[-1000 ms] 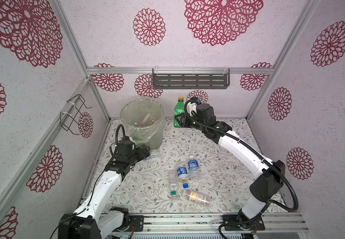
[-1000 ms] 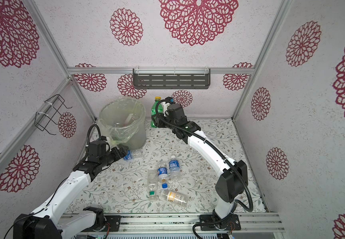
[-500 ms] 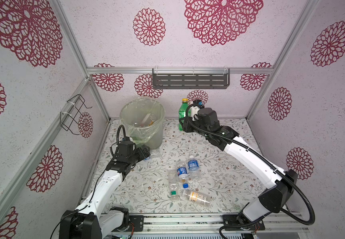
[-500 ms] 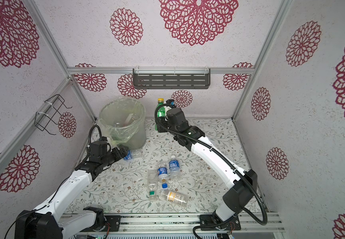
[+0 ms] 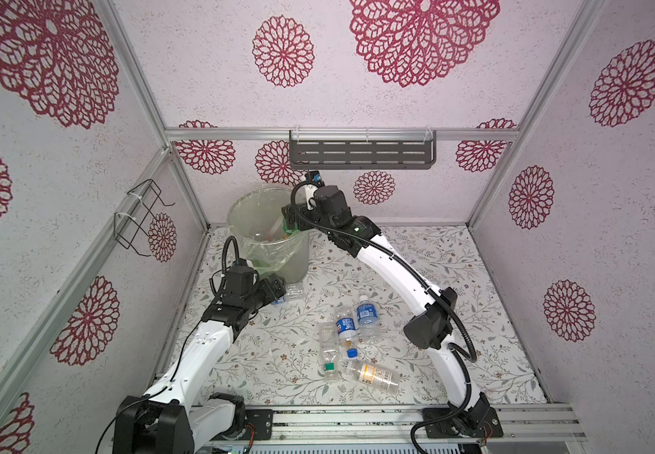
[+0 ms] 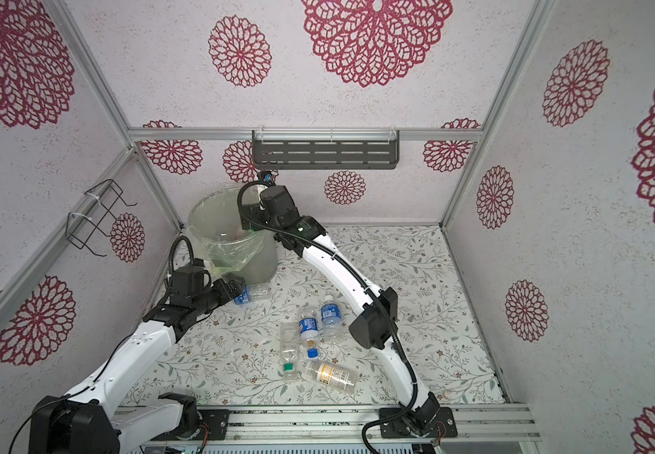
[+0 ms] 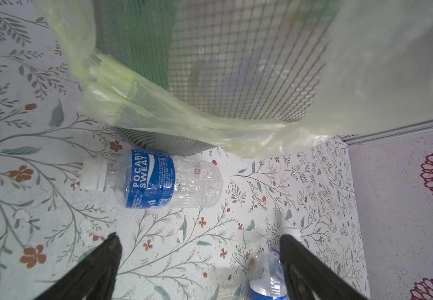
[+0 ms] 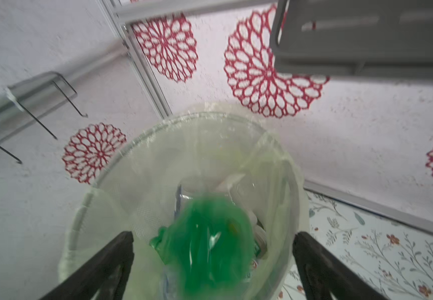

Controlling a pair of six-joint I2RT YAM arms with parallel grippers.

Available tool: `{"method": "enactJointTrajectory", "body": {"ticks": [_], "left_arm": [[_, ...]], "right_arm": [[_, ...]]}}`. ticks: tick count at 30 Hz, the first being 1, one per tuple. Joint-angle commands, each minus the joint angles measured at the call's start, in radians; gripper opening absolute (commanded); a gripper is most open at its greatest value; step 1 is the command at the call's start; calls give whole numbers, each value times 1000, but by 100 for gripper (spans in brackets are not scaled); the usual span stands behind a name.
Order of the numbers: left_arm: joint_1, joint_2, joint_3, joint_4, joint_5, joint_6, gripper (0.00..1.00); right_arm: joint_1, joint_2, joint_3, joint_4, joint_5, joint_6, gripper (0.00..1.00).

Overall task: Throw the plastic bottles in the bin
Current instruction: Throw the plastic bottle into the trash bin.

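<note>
The bin (image 5: 297, 261), lined with a thin bag folded over its rim, is the biggest thing here. The right gripper (image 8: 212, 233) hangs over the bin's mouth, jaws spread wide and gripping nothing. A blurred green bottle (image 8: 205, 249) shows below them, within the bin's rim. The left gripper (image 7: 199, 237) sits low by the bin's foot, also wide open and empty, facing a blue-labelled bottle (image 7: 150, 179) lying against the bin's base. Four other bottles (image 5: 343, 328) lie clustered well apart from the bin.

Top views high overhead, facing down, wrist views close, left at bin (image 7: 236, 65) base, right over its mouth
</note>
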Motion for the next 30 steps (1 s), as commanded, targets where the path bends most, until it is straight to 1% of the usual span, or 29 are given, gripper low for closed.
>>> {"method": "enactJointTrajectory", "body": {"ticks": [1,4,10,18,22,30], "left_arm": [[-5,-6,25,4,-1,-6,97],[-5,-7,28,3,-10,2,97],[-5,4,42,-10,-6,7,97],[-5,2,39,-17,-3,2,97],[-6,-1,29,-44,11,-9,97],[-17,-8,1,-39,19,-32,97]], "right_arm": [[-3,-224,-168,171,-6,-18,99],[-4,-316,-292,213,12,-25,99],[-4,-391,-373,180,2,-24,99],[-6,-510,-583,259,39,-21,99],[-14,-575,-703,309,59,0,99],[-52,-642,-833,316,34,59,99]]}}
